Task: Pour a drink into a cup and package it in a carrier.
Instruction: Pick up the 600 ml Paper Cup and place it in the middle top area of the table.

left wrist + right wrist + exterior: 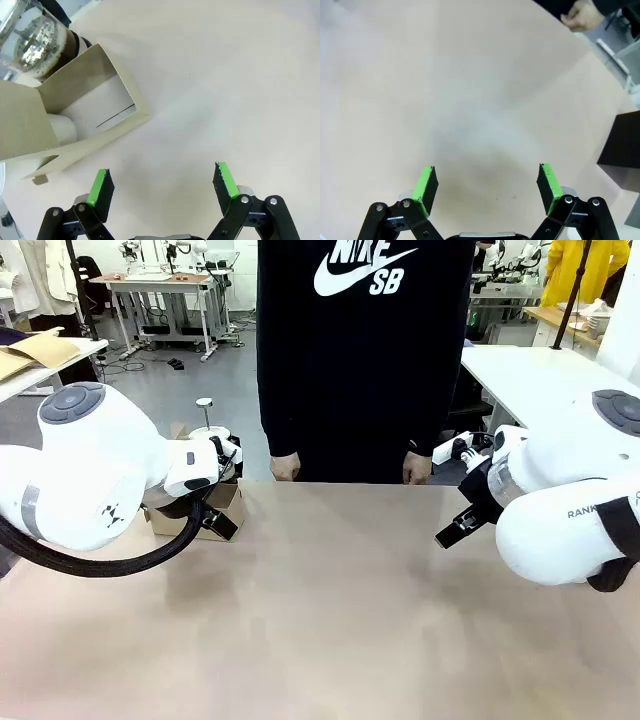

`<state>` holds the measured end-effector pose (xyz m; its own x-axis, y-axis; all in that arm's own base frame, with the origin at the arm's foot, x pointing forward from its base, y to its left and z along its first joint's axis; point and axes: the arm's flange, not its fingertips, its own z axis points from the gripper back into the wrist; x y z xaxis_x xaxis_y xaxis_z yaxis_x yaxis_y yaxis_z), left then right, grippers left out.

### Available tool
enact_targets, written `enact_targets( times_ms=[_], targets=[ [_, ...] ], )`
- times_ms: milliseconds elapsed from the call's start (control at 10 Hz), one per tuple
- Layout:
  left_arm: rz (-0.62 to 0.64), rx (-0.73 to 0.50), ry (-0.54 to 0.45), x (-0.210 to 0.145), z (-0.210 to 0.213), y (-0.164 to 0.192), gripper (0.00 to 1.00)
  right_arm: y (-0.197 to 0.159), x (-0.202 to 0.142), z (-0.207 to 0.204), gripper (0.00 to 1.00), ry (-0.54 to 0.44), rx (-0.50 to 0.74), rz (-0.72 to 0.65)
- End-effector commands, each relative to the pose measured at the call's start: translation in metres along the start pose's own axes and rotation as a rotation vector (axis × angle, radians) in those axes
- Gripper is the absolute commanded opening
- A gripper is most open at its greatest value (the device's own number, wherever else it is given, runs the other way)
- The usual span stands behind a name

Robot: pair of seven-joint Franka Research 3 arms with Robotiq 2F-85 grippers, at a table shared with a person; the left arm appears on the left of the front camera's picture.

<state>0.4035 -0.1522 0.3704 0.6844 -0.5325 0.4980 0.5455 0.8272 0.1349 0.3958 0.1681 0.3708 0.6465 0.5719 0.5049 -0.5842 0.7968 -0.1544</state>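
Both idle, jaws apart, nothing held: left gripper (162, 182) hangs over bare table (225, 75), carrier (125, 85) at its 10 o'clock, white cup (62, 129) apparently in it (not certain), drink (64, 41) in the jug (25, 35) just beyond, staged for pouring; right gripper (487, 185) parked clear

We see the left claw (162, 181) open, its green pads (101, 186) wide apart above the bare desk (225, 75). At the upper left stands the brown carrier (122, 87) with the white cup (85, 117) inside it. Just behind the carrier is a glass jug (32, 37) with the dark drink (71, 43) in it.
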Motion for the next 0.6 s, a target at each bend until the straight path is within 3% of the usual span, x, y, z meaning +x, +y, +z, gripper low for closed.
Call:
enact_targets(
  times_ms=[0,500],
  targets=[
    [0.000,0.000,0.000,0.0000,0.0000,0.0000,1.00,0.0000,0.0000,0.0000,1.00,0.000,0.000,0.000],
    [0.000,0.000,0.000,0.0000,0.0000,0.0000,1.00,0.0000,0.0000,0.0000,1.00,0.000,0.000,0.000]
  ],
)
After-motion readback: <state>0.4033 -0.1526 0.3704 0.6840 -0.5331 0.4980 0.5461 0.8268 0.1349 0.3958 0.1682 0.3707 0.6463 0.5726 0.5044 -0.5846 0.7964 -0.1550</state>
